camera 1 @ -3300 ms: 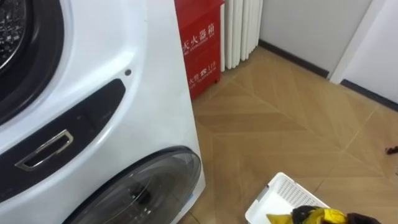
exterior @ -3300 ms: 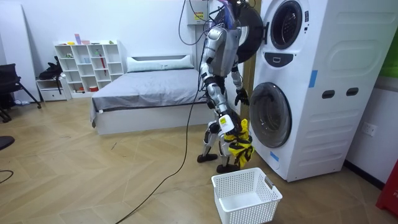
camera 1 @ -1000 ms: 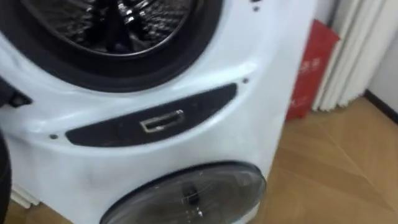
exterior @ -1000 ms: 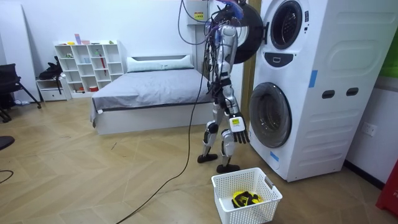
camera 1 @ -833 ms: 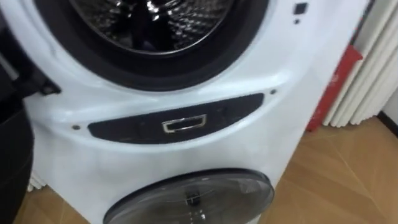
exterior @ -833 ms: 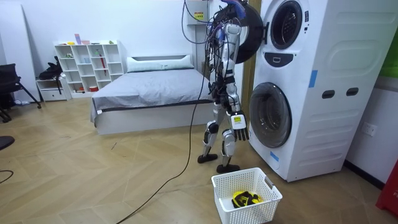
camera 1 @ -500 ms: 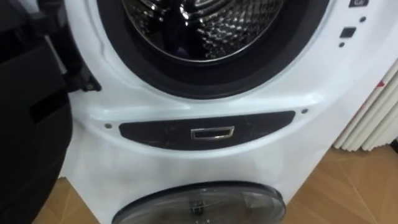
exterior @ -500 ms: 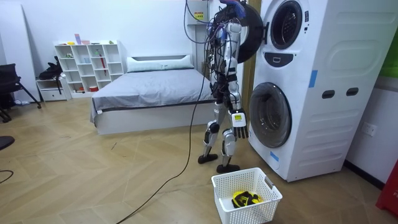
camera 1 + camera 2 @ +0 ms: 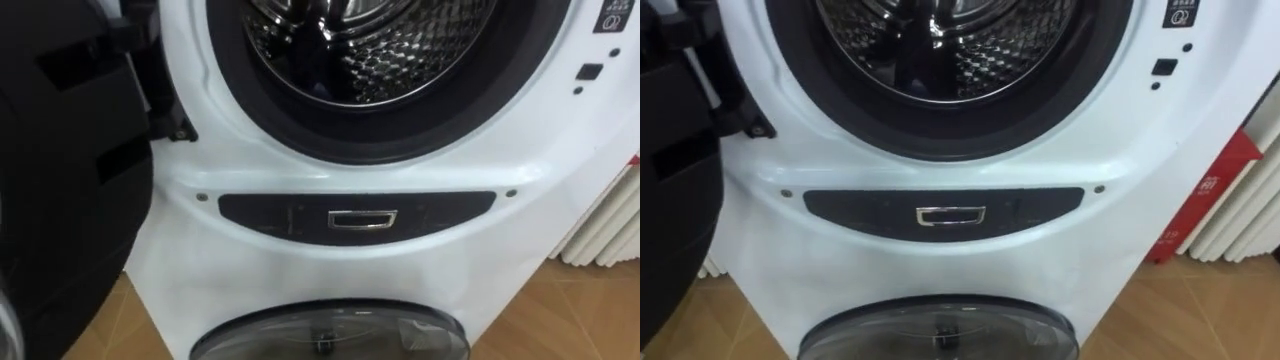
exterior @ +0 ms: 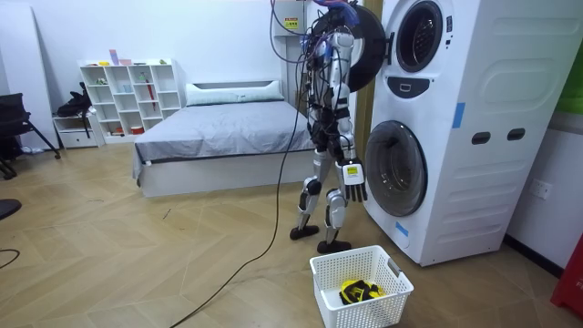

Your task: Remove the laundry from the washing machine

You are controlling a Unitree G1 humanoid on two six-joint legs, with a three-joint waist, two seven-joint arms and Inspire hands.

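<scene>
A tall white washing machine stack [image 10: 474, 137] fills the room view's right side, one machine on top of the other, and the robot stands upright on the wooden floor [image 10: 137, 264] just in front of it, facing the upper machine. Far to the left in that view a grey bed [image 10: 219, 137] lies along the back wall, with a white cube shelf [image 10: 127, 96] beside it. From the head camera, the upper machine's black door [image 9: 60, 180] hangs swung open at the left, hinged beside the round opening. The steel drum [image 9: 370, 40] behind the dark rubber rim shines with reflections, and whether any cloth lies inside cannot be told. Below the opening runs a dark strip with a small chrome pull [image 9: 362, 219] at its middle, and under that the top of the lower machine's glass door [image 9: 330, 335], which is closed. To the right of the stack stand a red box [image 9: 1200, 215] and a white ribbed radiator [image 9: 605, 235]. On the floor near the robot's feet sits a white lattice basket [image 10: 330, 301], and a yellow and black garment [image 10: 360, 292] lies at its bottom. The right hand [image 10: 352, 182] hangs low beside the lower door, its fingers loosely straight and slightly apart, holding nothing.
</scene>
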